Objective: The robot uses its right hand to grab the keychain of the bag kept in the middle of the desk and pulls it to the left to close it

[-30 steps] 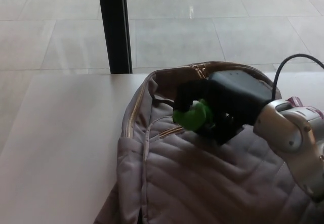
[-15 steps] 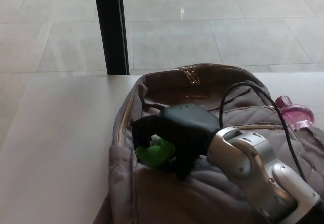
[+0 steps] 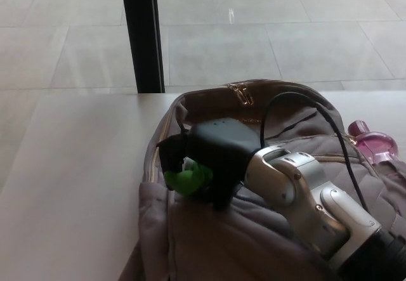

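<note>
So you had your right hand (image 3: 206, 157) clamped round the green keychain (image 3: 186, 181) at the picture-left edge of the grey quilted backpack (image 3: 222, 243), mid-frame on the desk (image 3: 76, 186), probably held low so the pull tracked the zipper (image 3: 157, 143).

Black post (image 3: 142, 33) at back — pink bottle (image 3: 377, 146) far right.

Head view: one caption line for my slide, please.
Black right robot hand grips a green keychain on a grey fabric bag on a white desk.
</note>
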